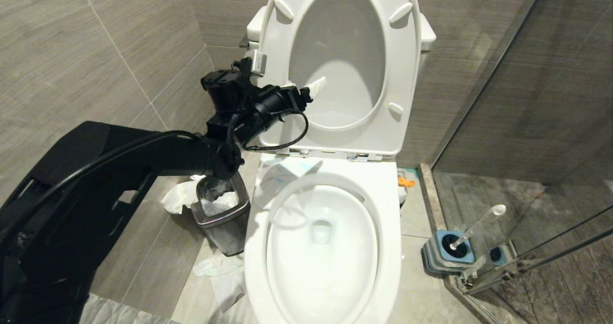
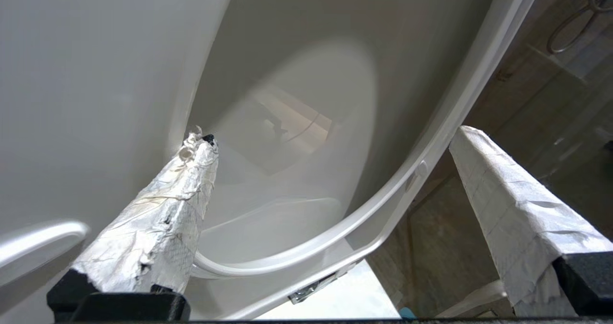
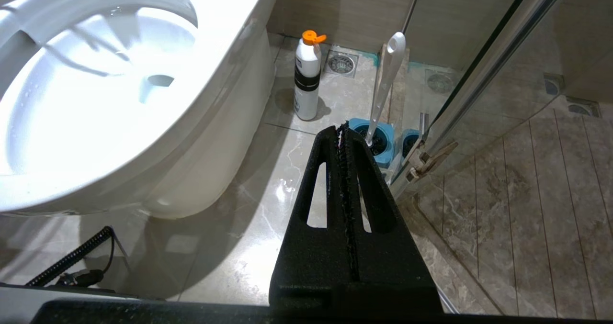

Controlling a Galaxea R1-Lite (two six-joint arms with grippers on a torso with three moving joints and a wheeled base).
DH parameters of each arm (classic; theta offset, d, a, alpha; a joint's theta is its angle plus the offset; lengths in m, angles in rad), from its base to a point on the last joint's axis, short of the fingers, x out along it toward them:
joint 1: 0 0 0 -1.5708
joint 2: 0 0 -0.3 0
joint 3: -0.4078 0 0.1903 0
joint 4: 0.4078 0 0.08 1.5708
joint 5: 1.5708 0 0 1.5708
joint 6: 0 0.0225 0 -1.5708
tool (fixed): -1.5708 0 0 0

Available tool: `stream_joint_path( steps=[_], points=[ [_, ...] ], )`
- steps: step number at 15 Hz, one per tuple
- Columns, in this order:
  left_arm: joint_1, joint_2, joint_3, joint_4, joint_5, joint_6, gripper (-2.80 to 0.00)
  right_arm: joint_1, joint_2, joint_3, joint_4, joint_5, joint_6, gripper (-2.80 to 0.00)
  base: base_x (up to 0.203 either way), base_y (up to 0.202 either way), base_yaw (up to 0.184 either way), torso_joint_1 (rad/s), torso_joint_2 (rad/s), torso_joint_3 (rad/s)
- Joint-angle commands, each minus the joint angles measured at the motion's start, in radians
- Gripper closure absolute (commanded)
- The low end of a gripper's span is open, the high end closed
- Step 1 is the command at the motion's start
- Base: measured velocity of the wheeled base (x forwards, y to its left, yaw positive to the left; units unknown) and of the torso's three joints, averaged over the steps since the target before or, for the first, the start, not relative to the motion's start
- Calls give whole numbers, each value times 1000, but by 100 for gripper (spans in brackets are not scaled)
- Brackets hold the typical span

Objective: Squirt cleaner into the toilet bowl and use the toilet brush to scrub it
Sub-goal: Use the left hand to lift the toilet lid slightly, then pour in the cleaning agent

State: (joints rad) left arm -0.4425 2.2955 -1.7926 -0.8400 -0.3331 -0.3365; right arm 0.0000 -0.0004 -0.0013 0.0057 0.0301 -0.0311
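The white toilet bowl [image 1: 392, 228] stands in the middle with its seat [image 1: 407, 75] and lid raised against the tank. Its water [image 1: 321, 230] looks faintly bluish. My left gripper [image 1: 306, 85] is up at the raised seat's left side. It is open, its tape-wrapped fingers [image 2: 158, 228] spread wide with nothing between them [image 2: 333, 135]. The toilet brush [image 1: 479, 226] stands in its blue holder [image 1: 450, 250] on the floor right of the bowl, its handle [image 3: 385, 84] leaning. My right gripper [image 3: 344, 128] hangs low beside the bowl, shut and empty.
A white bottle with an orange cap [image 3: 307, 77] stands on the floor behind the bowl's right side. A steel waste bin [image 1: 222, 218] stuffed with tissue sits left of the bowl, with more tissue [image 1: 218, 271] on the floor. A glass shower door [image 1: 527, 123] bounds the right.
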Motion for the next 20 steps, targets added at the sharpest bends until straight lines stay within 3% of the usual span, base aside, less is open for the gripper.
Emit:
stream_joint_path(
  steps=[1,6,7,10,11,13,14,15,17,20],
  points=[
    [-7,-52,9,-5,-4,-25,-280,0,0,0,0,1,0,0,0,0,0,0,0,0],
    [-58,-244,67,56,-16,-199,-280,0,0,0,0,1,-1,0,0,0,0,0,0,0],
    [-71,-295,78,99,-18,-274,-280,0,0,0,0,1,0,0,0,0,0,0,0,0],
    [-99,-465,83,306,-24,-598,-280,0,0,0,0,1,0,0,0,0,0,0,0,0],
    [-103,-517,84,381,-36,-677,-280,0,0,0,0,1,0,0,0,0,0,0,0,0],
    [-103,-597,90,507,-46,-735,-280,0,0,0,0,1,0,0,0,0,0,0,0,0],
    [-95,-629,92,568,-47,-727,-280,0,0,0,0,1,0,0,0,0,0,0,0,0],
    [-80,-651,93,628,-47,-664,-280,0,0,1,0,1,0,0,0,0,0,0,0,0],
    [-44,-694,114,723,-45,-455,-280,0,0,1,0,1,0,0,0,0,0,0,0,0],
    [3,-756,179,760,-44,-140,-280,0,-1,0,0,1,0,0,0,0,0,0,0,0]
  ],
)
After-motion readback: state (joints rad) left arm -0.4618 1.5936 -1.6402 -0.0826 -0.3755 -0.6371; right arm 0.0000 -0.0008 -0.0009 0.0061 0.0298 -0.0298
